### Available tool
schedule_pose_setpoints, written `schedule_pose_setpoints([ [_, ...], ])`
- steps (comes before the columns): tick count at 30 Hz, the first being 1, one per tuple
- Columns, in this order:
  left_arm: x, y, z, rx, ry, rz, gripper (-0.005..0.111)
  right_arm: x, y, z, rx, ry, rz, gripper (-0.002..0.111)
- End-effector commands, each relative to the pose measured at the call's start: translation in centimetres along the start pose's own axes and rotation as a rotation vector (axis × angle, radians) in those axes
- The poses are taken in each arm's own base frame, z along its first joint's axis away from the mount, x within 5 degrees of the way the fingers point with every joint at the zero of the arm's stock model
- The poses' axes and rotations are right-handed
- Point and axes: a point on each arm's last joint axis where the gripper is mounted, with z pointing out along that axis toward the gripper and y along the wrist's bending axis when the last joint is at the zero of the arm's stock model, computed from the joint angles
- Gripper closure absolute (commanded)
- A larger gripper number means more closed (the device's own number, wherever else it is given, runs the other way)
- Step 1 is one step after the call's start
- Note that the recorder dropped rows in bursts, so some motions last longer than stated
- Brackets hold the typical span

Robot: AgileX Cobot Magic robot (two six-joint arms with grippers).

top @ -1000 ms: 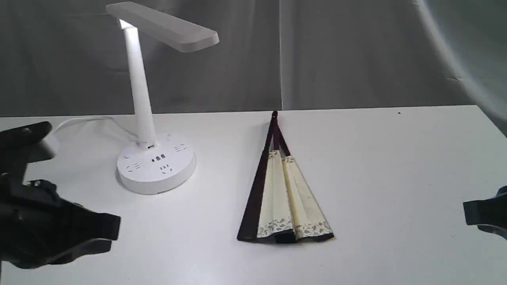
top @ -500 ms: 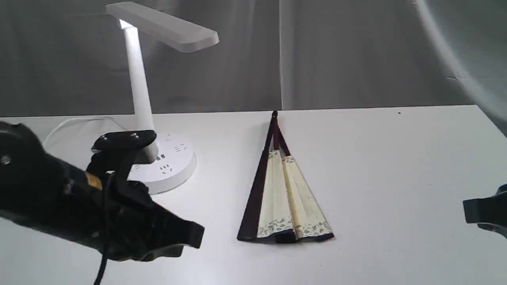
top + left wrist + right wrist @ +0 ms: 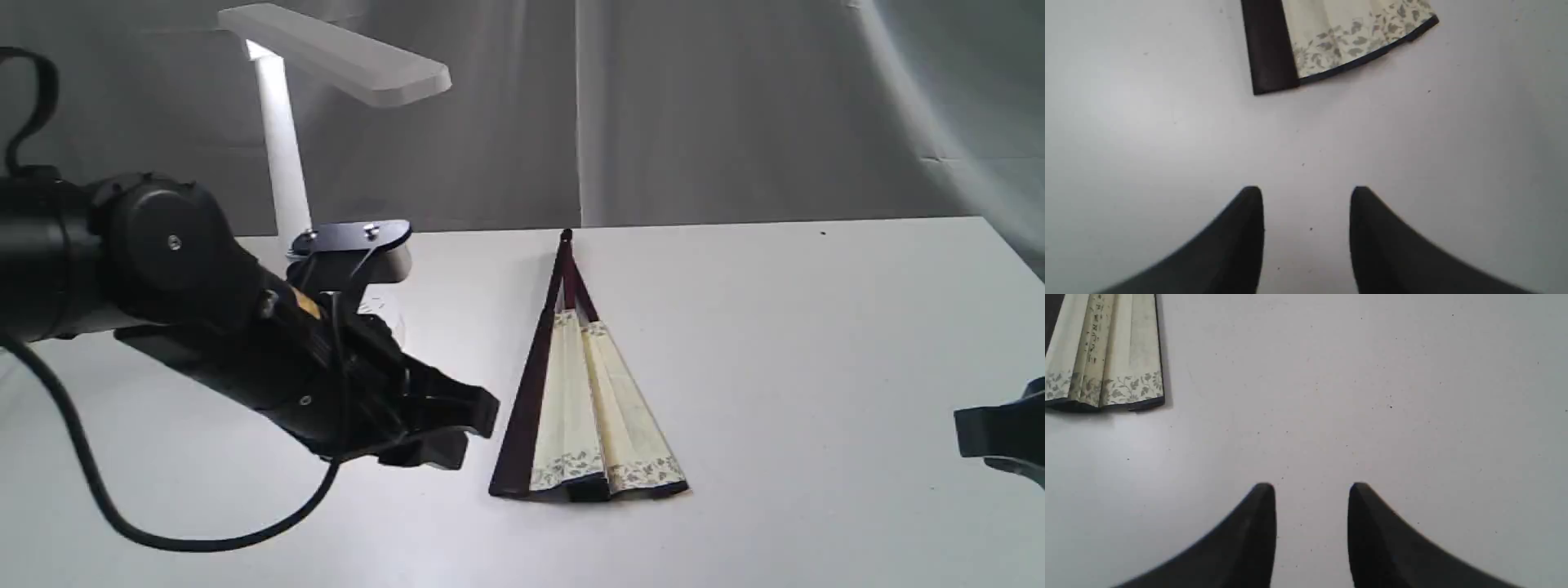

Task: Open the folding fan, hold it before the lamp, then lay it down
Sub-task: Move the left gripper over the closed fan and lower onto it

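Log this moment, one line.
left gripper: open, empty, short of folding fan | right gripper: open, empty | folding fan: barely spread, flat on table

There is one cream paper folding fan (image 3: pixel 571 392) with dark ribs, one white plastic desk lamp (image 3: pixel 343 53), one white table (image 3: pixel 816 327), and two black pincers: left pincer (image 3: pixel 1306 198), right pincer (image 3: pixel 1312 494).

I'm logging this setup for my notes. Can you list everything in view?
fan: one, cream leaf with dark maroon ribs, flat mid-table, partly spread
lamp: one, white, back left of the table, base mostly hidden behind the left arm
table: one, white, under everything
backdrop: one, grey cloth, behind the table
cable: one, black, looping below the left arm
left gripper: one, black, open, just left of the fan's wide end, not touching
right gripper: one, black, open, at the right edge, clear of the fan
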Motion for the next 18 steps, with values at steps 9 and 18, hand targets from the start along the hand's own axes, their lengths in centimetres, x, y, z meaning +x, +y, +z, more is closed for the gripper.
schedule_pose_setpoints([
  [9,-3.2,-1.7,4.0,-0.080,0.092,-0.006,0.070,-0.3,0.0,0.0,-0.003,-0.022,0.004,0.078],
  [18,-5.9,-2.6,6.2,-0.047,0.083,-0.018,0.060,-0.4,0.0,0.0,-0.002,-0.026,0.004,0.078],
])
